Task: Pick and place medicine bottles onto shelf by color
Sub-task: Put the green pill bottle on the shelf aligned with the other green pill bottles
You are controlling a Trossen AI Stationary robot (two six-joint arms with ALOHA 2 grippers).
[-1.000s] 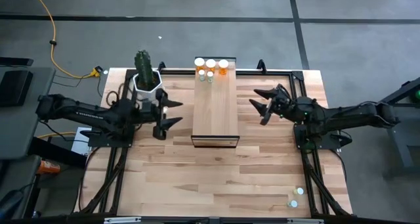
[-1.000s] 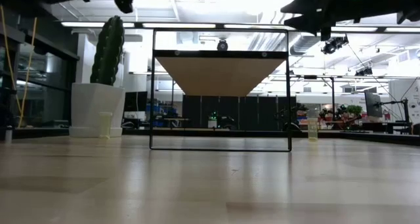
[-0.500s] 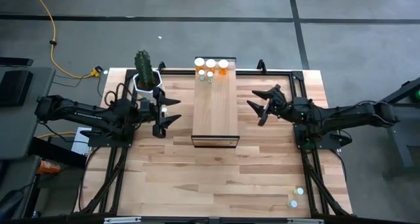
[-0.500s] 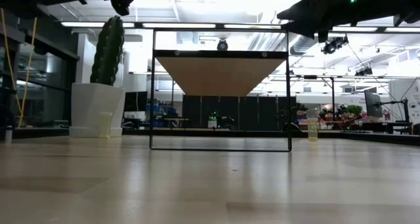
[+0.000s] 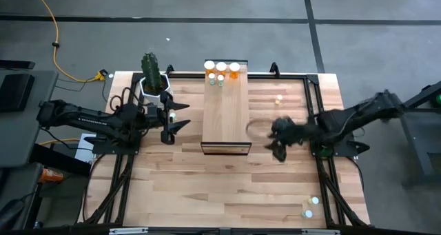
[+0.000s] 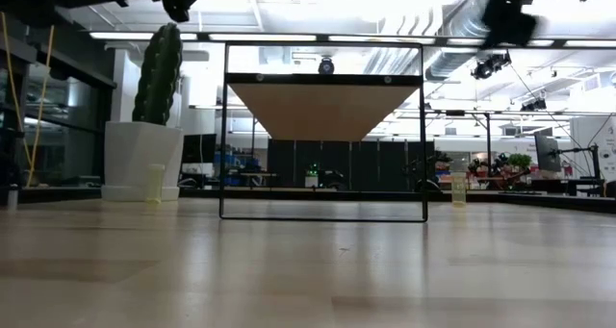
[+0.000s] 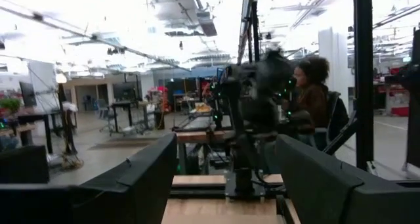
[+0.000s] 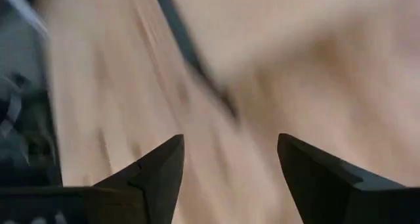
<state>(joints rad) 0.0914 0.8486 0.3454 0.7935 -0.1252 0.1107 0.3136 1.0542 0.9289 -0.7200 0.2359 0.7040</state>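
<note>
The shelf [image 5: 225, 114] stands mid-table, its dark frame [image 6: 323, 136] resting on the tabletop. Three orange medicine bottles [image 5: 221, 67] and two small pale ones [image 5: 216, 79] stand on its far end. Another small bottle [image 5: 278, 98] stands on the table right of the shelf, and two more [image 5: 311, 207] stand at the near right corner. My left gripper [image 5: 180, 118] hovers open left of the shelf, pointing at it. My right gripper [image 5: 277, 147], blurred, hangs open off the shelf's near right corner, tipped down at the table [image 8: 230, 178].
A cactus in a white pot [image 5: 153, 83] stands at the far left, just behind my left arm. The low view shows pale bottles left [image 6: 154, 182] and right [image 6: 458, 188] of the shelf frame. A person [image 7: 315, 99] is in the room beyond the table.
My right gripper has swung from right of the shelf's middle toward the near edge and the shelf's near right corner, tipping from about level to pointing down at the table. Its fingers have stayed open. A small bottle right of the shelf has come into sight.
</note>
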